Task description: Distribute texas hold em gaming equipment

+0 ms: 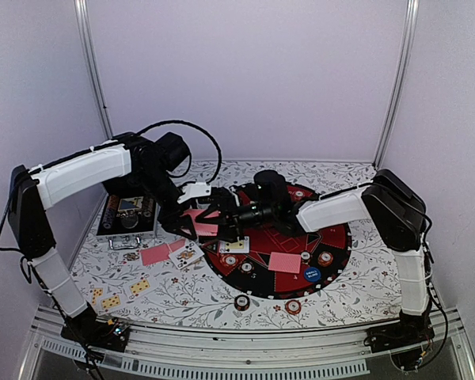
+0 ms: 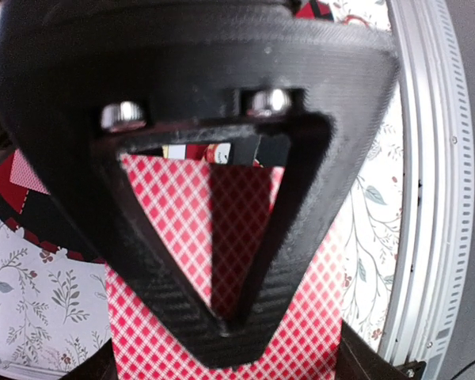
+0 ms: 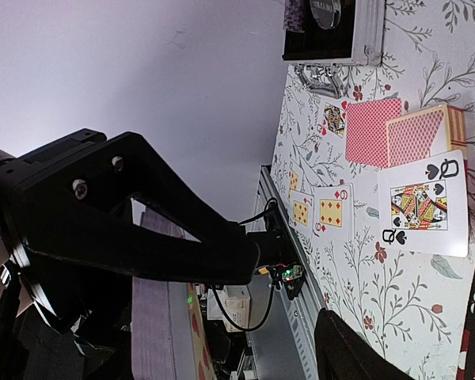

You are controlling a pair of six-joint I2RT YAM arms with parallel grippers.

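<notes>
My left gripper (image 1: 191, 224) is shut on a pink-red-backed deck of cards and holds it above the left edge of the round mat (image 1: 336, 237). In the left wrist view the checked deck (image 2: 182, 206) fills the space between the closed fingertips (image 2: 222, 326). My right gripper (image 1: 228, 227) faces that deck from the right, close to its edge. Its jaws stand open with the end of the deck between them (image 3: 297, 305). On the mat lie a pink card (image 1: 285, 262), a blue button disc (image 1: 312, 275) and several poker chips (image 1: 324, 257).
A silver case (image 1: 127, 215) stands at the back left. Left of the mat lie a deck (image 3: 423, 131), a face-down card (image 3: 372, 131), a queen of spades (image 3: 423, 206) and diamond cards (image 3: 332, 214). Two chips (image 1: 242, 302) sit near the front edge.
</notes>
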